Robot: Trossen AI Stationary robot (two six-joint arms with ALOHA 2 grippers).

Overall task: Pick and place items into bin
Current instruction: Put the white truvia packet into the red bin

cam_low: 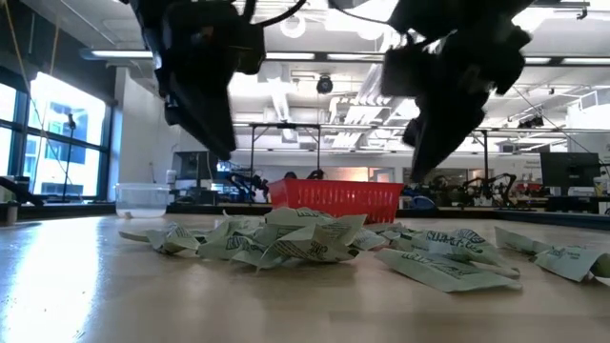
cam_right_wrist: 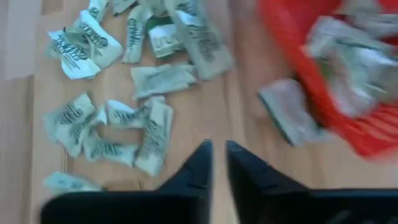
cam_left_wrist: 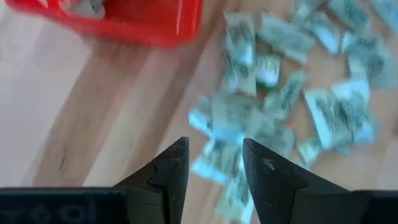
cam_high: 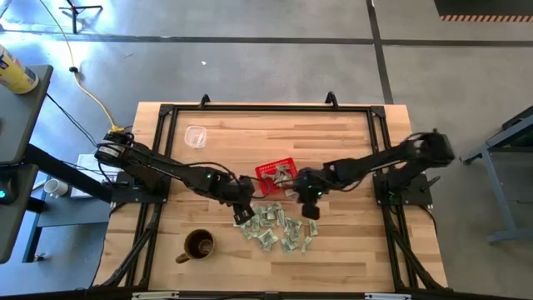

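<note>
Right gripper (cam_right_wrist: 216, 163) closed, empty, above packets (cam_right_wrist: 149, 127) beside red basket (cam_right_wrist: 323, 118).

Room inventory: grey concrete floor (cam_high: 275, 50) w/ dark seam lines; yellow cable (cam_high: 83, 83) trailing across it. Large windows (cam_low: 52, 143) at one side, bright daylight. Ceiling lights (cam_low: 286, 24) overhead, exposed ducts. Wood-plank tabletop (cam_high: 350, 258), black frame.

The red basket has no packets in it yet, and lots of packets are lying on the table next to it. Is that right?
Not quite. The red basket already has a few packets inside; the right wrist view shows them, and the high view does too. The rest is right: many packets lie on the table beside it.
</note>
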